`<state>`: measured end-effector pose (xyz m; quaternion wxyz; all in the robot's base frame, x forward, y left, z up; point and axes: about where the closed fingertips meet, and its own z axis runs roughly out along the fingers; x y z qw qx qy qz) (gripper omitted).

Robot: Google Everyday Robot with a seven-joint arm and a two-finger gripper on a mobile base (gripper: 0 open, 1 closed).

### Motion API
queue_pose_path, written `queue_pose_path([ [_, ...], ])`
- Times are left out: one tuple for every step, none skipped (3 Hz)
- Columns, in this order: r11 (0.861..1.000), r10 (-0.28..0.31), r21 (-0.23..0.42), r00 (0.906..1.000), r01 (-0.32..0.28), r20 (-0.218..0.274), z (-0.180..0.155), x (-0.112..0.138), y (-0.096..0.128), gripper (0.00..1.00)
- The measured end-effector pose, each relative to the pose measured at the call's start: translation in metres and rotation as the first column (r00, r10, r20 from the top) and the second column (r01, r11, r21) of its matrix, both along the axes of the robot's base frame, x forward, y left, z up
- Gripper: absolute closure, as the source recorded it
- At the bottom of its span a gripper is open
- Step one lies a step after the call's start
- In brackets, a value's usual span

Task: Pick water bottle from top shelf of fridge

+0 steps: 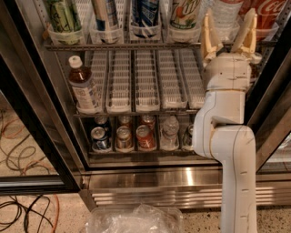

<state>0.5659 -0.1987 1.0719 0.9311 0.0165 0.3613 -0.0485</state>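
Both fingers of the white gripper, upper right of the frame, stand apart flanking the large clear ribbed plastic water bottle; best to centre, then squeeze gently.

The white arm stands upright at right, its pincer pointing up, fingers spread wide apart.

Hand (fingers spread) flanks water bottle, top shelf.
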Motion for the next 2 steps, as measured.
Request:
queue_pose_path([
  [1.0, 0.007, -0.01, 1.0, -0.007, -0.004, 0.0, 0.008, 0.002, 0.37],
  [1.0, 0.003, -0.009, 1.0, -0.003, -0.001, 0.003, 0.02, 0.002, 0.39],
])
